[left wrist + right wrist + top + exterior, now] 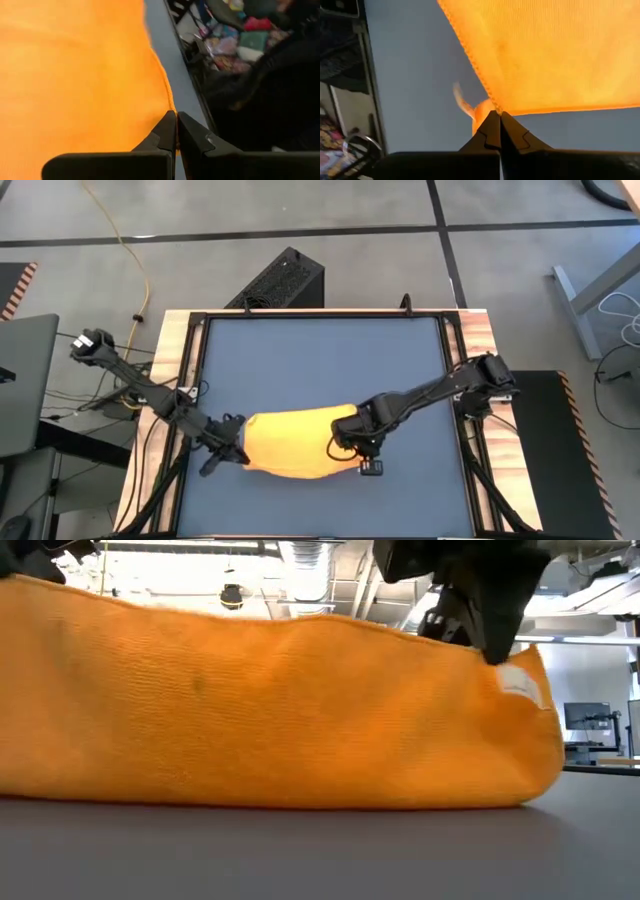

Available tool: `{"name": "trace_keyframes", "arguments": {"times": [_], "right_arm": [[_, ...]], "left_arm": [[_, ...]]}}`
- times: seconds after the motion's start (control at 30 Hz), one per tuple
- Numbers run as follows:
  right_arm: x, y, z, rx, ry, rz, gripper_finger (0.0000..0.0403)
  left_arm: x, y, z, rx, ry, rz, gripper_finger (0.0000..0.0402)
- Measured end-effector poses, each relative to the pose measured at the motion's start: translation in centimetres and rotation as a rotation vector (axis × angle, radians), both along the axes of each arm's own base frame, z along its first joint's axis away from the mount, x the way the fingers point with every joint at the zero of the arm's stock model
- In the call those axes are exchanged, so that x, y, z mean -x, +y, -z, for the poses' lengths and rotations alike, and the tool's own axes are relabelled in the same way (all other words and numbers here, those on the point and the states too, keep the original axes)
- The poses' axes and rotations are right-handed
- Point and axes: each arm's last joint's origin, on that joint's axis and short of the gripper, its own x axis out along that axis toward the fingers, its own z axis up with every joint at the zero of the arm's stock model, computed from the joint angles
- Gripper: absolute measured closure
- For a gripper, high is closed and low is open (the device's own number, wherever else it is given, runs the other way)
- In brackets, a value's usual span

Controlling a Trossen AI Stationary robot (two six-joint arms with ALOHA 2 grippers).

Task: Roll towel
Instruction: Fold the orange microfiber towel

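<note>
High view first: we see the towel lying on the near half of the dark blue worktop, stretched between our two arms. Our left gripper sits at the towel's left end and our right gripper at its right end.

From the left wrist view, our fingers are pressed together on a corner of the yellow cloth right at its hemmed edge. From the right wrist view, our other fingers are likewise clamped on a corner, with the cloth rising away from them as a taut sheet and a small flap hanging just beside the tips.

From the low view, the towel stands up off the worktop like a wall, its bottom edge resting on the surface and its top edge sagging between the two held corners; a small white tag shows near the right end.

We judge the cloth to be light, soft and floppy: it will drape and crease wherever it is not held, and it should not slip easily from a tight pinch thanks to its nap. Corners and the hem are the best places to hold, since the fold there gives the fingers something thicker to bite. For rolling, we would keep both corners level so the edge turns over evenly.
</note>
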Motion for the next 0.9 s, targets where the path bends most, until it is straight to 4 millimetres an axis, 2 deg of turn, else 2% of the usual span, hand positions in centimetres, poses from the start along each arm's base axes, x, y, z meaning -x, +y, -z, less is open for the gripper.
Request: {"name": "trace_keyframes", "arguments": {"times": [0.1,0.23,0.4,0.5,0.63,0.9], "right_arm": [[-0.5,-2.2,0.0,0.025,-0.017,-0.035,0.0391],[-1.1,-6.1,0.7,0.078,-0.048,-0.015,0.0391],[-0.7,-11.0,2.3,0.109,-0.019,0.047,0.0391],[-0.1,-13.1,3.6,0.080,0.000,0.088,0.0391],[0.3,-14.2,4.6,0.039,0.005,0.100,0.0391],[-0.6,-13.9,4.6,0.055,-0.107,0.047,0.0390]], "left_arm": [[0.0,1.1,0.5,-0.090,0.033,-0.150,0.0401],[0.0,3.1,1.9,-0.182,0.176,-0.309,0.0401],[-0.1,4.4,2.3,-0.228,0.227,-0.386,0.0401],[-0.1,5.0,2.6,-0.246,0.257,-0.411,0.0401],[0.0,5.4,2.8,-0.250,0.289,-0.418,0.0401],[-0.1,5.8,3.1,-0.263,0.324,-0.414,0.0401]]}}
